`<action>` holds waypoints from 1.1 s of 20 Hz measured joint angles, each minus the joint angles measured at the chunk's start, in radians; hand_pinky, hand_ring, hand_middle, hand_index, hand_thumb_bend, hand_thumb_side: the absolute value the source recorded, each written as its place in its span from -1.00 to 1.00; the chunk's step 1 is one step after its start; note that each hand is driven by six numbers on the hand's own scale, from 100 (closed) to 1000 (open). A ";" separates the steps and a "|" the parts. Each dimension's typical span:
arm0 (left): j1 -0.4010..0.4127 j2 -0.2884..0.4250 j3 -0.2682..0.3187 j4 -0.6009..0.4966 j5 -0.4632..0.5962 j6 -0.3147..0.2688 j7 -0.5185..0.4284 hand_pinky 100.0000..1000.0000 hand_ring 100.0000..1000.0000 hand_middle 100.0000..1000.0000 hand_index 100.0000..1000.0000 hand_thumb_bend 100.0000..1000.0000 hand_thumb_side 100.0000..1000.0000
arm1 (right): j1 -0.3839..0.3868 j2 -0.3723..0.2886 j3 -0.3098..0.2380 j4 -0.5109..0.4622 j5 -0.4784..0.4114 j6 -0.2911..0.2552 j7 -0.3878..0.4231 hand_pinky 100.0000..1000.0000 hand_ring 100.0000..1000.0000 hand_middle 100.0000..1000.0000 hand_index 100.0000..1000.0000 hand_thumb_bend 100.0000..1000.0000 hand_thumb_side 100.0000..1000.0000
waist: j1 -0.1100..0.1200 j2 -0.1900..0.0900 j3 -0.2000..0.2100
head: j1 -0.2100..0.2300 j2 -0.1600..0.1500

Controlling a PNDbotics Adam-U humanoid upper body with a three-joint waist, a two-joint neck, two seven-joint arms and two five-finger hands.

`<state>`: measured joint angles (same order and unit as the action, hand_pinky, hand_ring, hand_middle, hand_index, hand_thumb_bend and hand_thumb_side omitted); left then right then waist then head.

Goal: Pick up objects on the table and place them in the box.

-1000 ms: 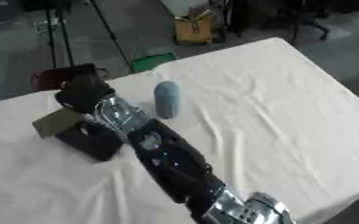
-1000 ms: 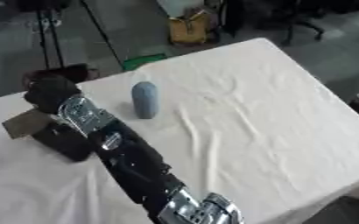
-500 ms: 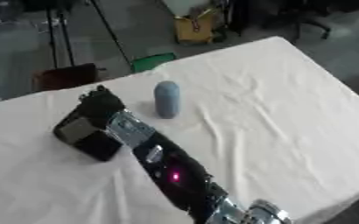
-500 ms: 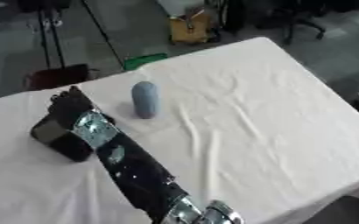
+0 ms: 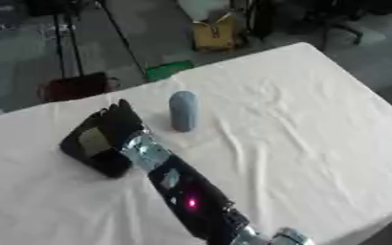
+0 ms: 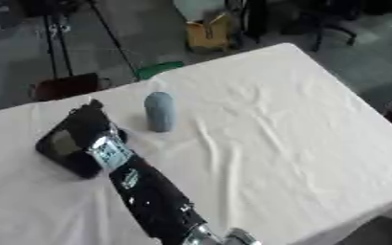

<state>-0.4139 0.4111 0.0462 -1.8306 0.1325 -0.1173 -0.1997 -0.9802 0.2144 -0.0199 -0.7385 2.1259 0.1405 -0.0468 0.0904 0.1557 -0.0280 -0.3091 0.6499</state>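
Black flat rectangular device (image 5: pixel 89 146) with a separate flat khaki piece over it is lying on the white-clothed bench (image 5: pixel 299 124), near its left edge and toward the far side. One robot arm is coming in from the near edge of the bench at the bottom of the view, and I am taking it for the right arm. Its black hand (image 5: pixel 120 122) is resting over the right part of the device, fingers stretched out toward the far edge; whether they are curling around the device I cannot tell. A grey-blue rounded cylinder (image 5: pixel 182 111) is standing upright just beside the hand, on its right side, apart from the device.
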 measured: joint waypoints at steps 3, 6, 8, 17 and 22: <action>0.000 0.000 0.000 0.000 0.000 0.000 0.000 0.43 0.29 0.61 0.76 0.30 0.50 | -0.001 0.000 -0.011 0.000 0.031 0.071 -0.004 0.37 0.28 -0.02 0.20 -0.63 -0.74 | 0.000 0.000 0.002 | 0.000 0.000; 0.000 0.000 0.000 0.000 0.000 -0.001 -0.001 0.43 0.29 0.61 0.76 0.30 0.50 | -0.005 0.000 -0.011 0.014 0.039 0.081 0.049 0.66 0.66 0.70 0.84 -0.04 -0.13 | 0.000 0.000 0.002 | 0.000 0.000; 0.000 0.000 0.000 0.000 0.001 -0.001 -0.001 0.43 0.29 0.61 0.76 0.30 0.50 | -0.006 -0.001 -0.013 0.027 0.032 0.055 0.125 0.72 0.71 0.83 0.92 -0.04 0.11 | 0.000 0.000 0.001 | 0.000 0.000; 0.000 0.000 0.000 0.000 0.003 -0.001 -0.001 0.43 0.29 0.61 0.76 0.30 0.50 | -0.009 -0.008 -0.020 0.008 -0.128 -0.044 0.353 1.00 0.94 1.00 1.00 0.28 0.54 | 0.000 -0.001 -0.003 | 0.004 0.000; 0.000 0.000 0.000 0.000 0.003 -0.001 -0.001 0.43 0.29 0.61 0.76 0.30 0.50 | -0.012 -0.020 -0.035 -0.052 -0.365 -0.065 0.388 0.94 0.88 0.96 1.00 0.11 0.76 | -0.001 -0.001 -0.008 | 0.005 0.000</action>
<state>-0.4139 0.4110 0.0461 -1.8308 0.1358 -0.1186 -0.2010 -0.9926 0.1949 -0.0552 -0.7903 1.7605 0.0757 0.3407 0.0889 0.1548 -0.0356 -0.3037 0.6498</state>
